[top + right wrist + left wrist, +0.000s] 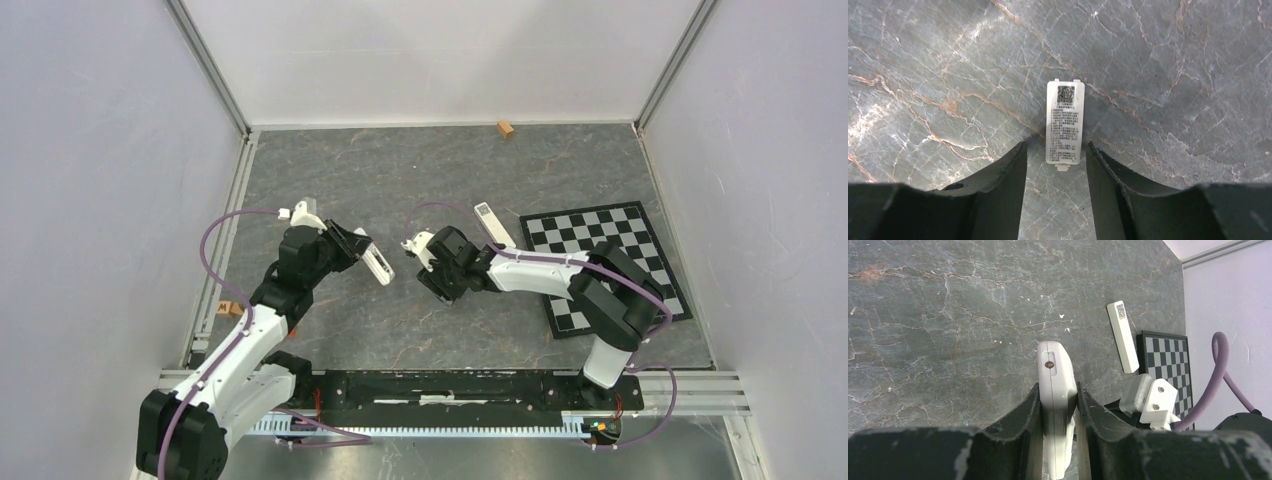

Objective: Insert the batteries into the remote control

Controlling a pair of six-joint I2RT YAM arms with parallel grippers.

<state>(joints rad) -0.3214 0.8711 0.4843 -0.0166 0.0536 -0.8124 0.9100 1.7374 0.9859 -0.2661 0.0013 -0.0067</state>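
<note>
Slim remote (493, 224) just left of checkerboard (600, 262)

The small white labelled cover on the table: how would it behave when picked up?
Probably light and stiff: the cover looks like thin moulded plastic. It lies flat on the table, so it may slide rather than lift. Its small end tabs could perhaps snap.

No text is legible; QR codes mark the small white rectangular plastic panel (1064, 122) and the long slim white remote (1123, 337).
</note>
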